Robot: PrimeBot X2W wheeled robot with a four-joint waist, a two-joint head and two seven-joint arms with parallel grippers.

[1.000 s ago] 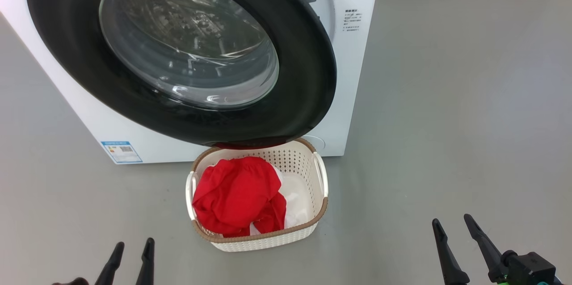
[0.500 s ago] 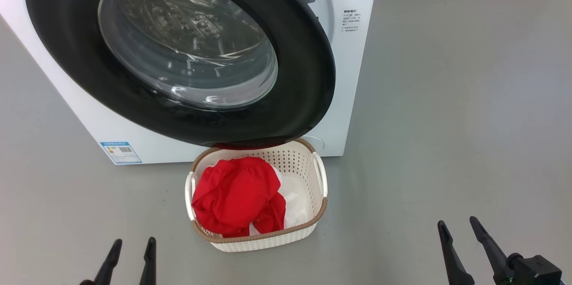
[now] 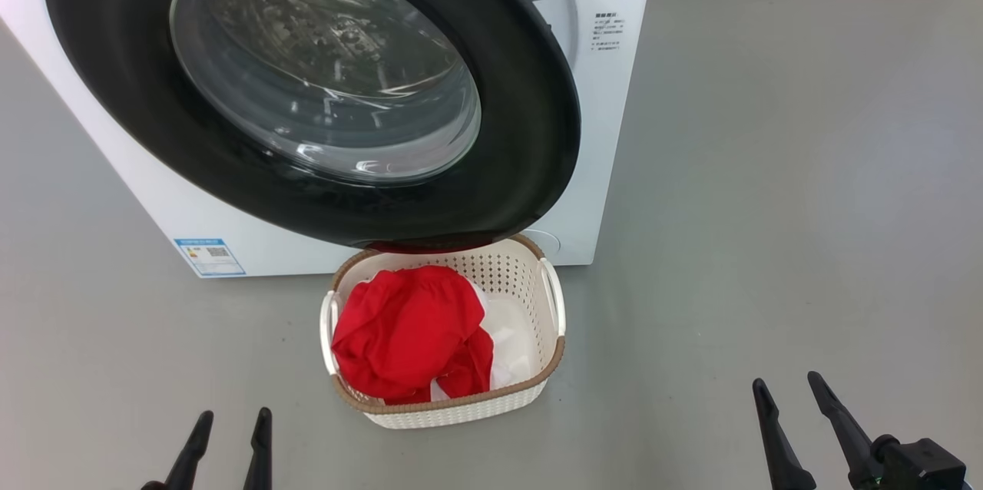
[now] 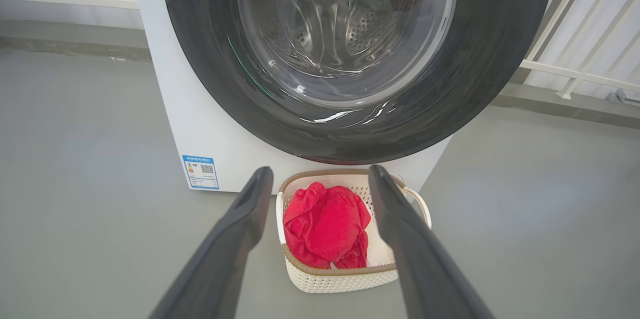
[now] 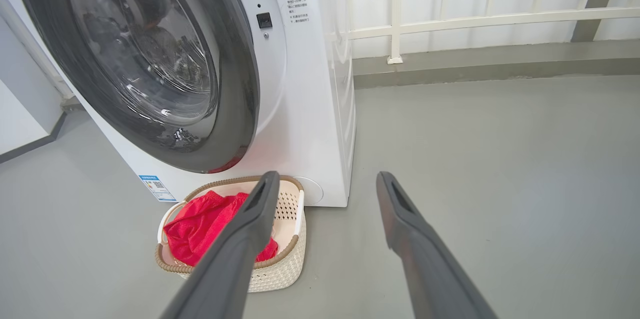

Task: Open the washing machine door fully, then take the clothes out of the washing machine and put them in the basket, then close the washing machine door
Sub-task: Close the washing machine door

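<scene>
I count one washing machine (image 3: 614,129), one door (image 3: 522,129), one blue label (image 3: 209,256), one basket (image 3: 461,398) with two white handles (image 3: 554,298), and one heap of clothes (image 3: 407,329) whose pieces I cannot separate. I have two grippers, the left gripper (image 3: 235,415) and the right gripper (image 3: 786,380), with two fingers each.

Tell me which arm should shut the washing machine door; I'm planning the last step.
Probably right: the washing machine door looks ajar, its free edge toward the right gripper, which is open; the left gripper sits nearer the opposite edge.
</scene>
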